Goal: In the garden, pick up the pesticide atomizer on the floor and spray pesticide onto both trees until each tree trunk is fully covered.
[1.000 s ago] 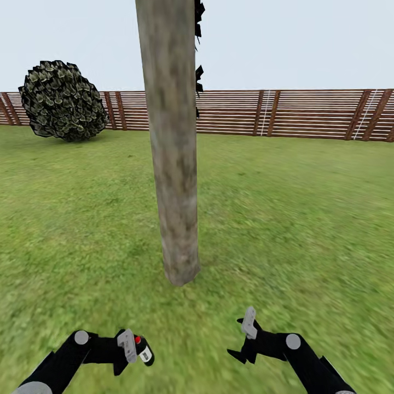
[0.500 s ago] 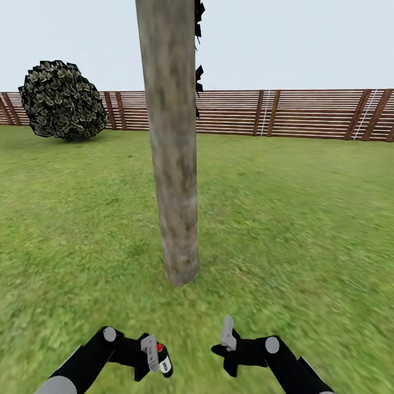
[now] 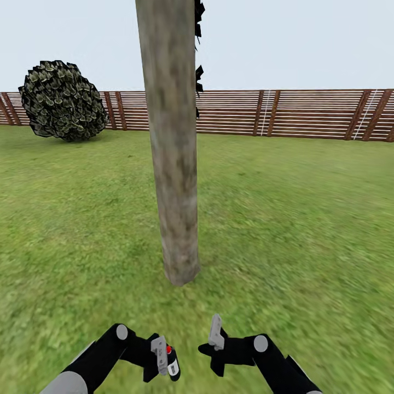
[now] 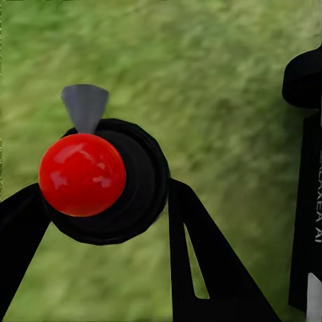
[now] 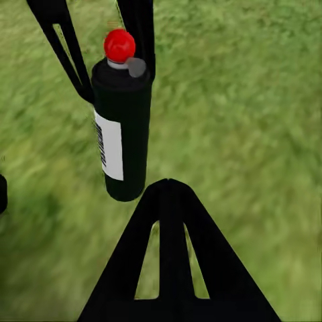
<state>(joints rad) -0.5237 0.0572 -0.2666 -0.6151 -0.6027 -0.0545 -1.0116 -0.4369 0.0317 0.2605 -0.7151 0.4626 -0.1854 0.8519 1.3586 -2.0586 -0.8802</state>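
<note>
Over the last second both arms have drawn inward toward each other along the bottom of the head view, the left one carrying the atomizer with it; the trunk, fence and bush sit where they did, so the camera has not shifted.

The left end effector (image 3: pixel 164 358) is clamped on the atomizer (image 3: pixel 173 365), a black can with a red knob on top and a white label on its side. In the left wrist view the can is seen from above: red knob (image 4: pixel 82 174), a small grey nozzle (image 4: pixel 84 107) sticking out beside it, and a black finger (image 4: pixel 201 261) against each side of the round body. The right wrist view shows the can upright over the grass (image 5: pixel 255 121), label (image 5: pixel 111 153) facing the camera, with the left arm's fingers (image 5: pixel 64 47) flanking its top.

The right end effector (image 3: pixel 215 342) hangs just beside the atomizer, apart from it. Its light-grey wrist housing points up; whether its fingers are spread or together cannot be told.

The trunk (image 3: pixel 172 164) stands straight ahead of both arms on the lawn, mottled grey-brown, its base well apart from the can. Behind it runs the slatted fence (image 3: pixel 306 112), with a dark leafy bush (image 3: pixel 61 101) at the left.
</note>
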